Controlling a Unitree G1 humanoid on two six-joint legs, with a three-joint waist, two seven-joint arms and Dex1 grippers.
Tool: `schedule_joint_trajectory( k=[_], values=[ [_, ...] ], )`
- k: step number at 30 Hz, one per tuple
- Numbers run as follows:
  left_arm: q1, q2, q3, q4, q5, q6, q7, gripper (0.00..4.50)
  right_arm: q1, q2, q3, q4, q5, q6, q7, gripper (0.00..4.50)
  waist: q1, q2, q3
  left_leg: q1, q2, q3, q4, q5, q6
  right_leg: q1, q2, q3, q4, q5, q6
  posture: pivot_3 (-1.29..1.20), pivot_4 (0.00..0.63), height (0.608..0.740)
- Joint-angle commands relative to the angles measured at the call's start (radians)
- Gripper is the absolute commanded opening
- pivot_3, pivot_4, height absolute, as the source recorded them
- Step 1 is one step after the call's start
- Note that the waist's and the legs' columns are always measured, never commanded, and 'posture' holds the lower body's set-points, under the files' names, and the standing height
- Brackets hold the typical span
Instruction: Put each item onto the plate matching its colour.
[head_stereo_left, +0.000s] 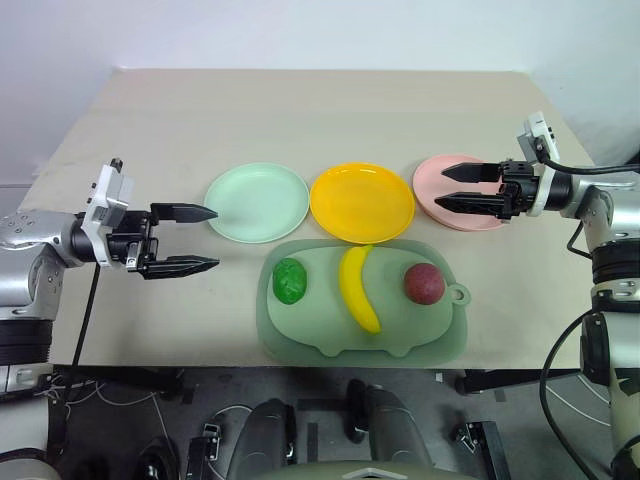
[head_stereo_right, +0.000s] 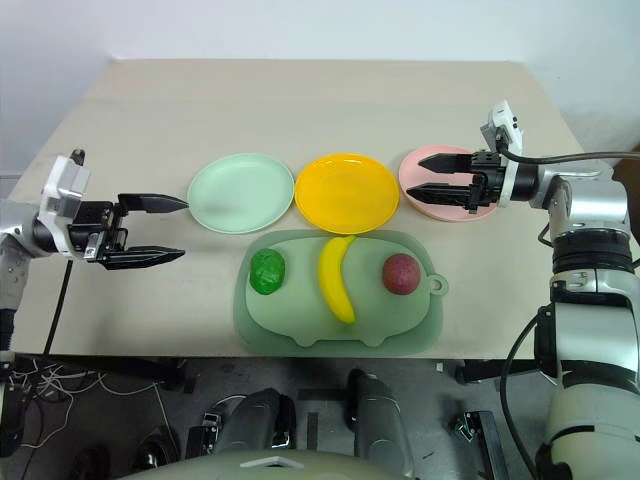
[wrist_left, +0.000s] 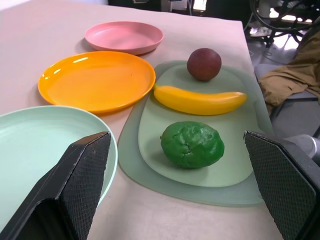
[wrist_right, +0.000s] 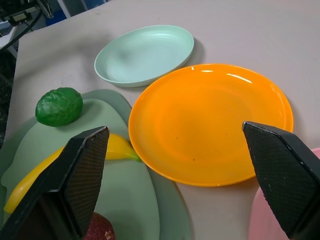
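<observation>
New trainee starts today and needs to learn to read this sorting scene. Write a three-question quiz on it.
1. True or false: the banana already lies on the yellow plate.
2. Which plate does the right gripper hover over? A mint green plate B pink plate C yellow plate
3. Fill in: the green lump, banana and red-purple fruit all rest on the pale green ____.

Key: 1 false, though its tip touches the rim; 2 B, the pink plate; 3 mat.

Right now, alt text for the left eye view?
Three toy foods, a green lump, a banana and a red-purple fruit, lie on a pale green mat below empty mint, yellow and pink plates. Both grippers, left and right, hover with open jaws.
</observation>
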Motion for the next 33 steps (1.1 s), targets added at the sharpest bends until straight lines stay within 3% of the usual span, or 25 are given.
schedule_joint_trajectory(
  k=[1, 15, 24, 27, 33],
  values=[
    [-0.038, 0.001, 0.008, -0.001, -0.001, -0.010, -0.007, 4.47, 0.001, -0.016, -0.025, -0.021, 0.005, -0.011, -0.005, 4.50, 0.000, 0.000, 0.000, 0.000, 0.000, 0.000, 0.000, 0.000, 0.000, 0.000, 0.000, 0.000, 0.000, 0.000, 0.000, 0.00, 0.150, 0.740],
    [-0.149, -0.082, -0.076, 0.097, 0.037, -0.043, -0.047, 4.47, 0.087, -0.090, -0.062, -0.152, 0.034, 0.056, -0.026, 4.50, 0.004, 0.000, 0.000, 0.000, 0.000, 0.000, 0.000, 0.000, 0.000, 0.000, 0.000, 0.000, 0.000, 0.000, 0.000, 0.00, 0.150, 0.740],
    [-0.190, -0.067, -0.103, 0.147, 0.030, -0.077, -0.049, 4.47, 0.125, -0.086, -0.043, -0.226, 0.095, 0.165, 0.019, 4.50, -0.001, 0.000, 0.000, 0.000, 0.000, 0.001, 0.000, 0.000, -0.001, 0.000, 0.001, 0.000, 0.000, 0.000, 0.000, 0.00, 0.150, 0.740],
    [-0.193, -0.075, -0.109, 0.159, 0.034, -0.088, -0.049, 4.47, 0.187, -0.112, -0.015, -0.344, 0.124, 0.228, 0.078, 4.50, 0.002, 0.000, 0.000, 0.000, 0.000, 0.000, 0.000, 0.000, 0.000, 0.000, 0.000, 0.000, 0.000, 0.000, 0.000, 0.00, 0.150, 0.740],
    [-0.196, -0.076, -0.120, 0.161, 0.028, -0.085, -0.049, 4.47, 0.324, -0.095, -0.034, -0.550, 0.173, 0.283, 0.017, 4.50, 0.007, 0.000, 0.000, 0.000, 0.000, 0.000, 0.001, 0.000, 0.001, 0.000, 0.000, 0.000, 0.000, 0.000, 0.000, 0.00, 0.150, 0.740]
  ],
)
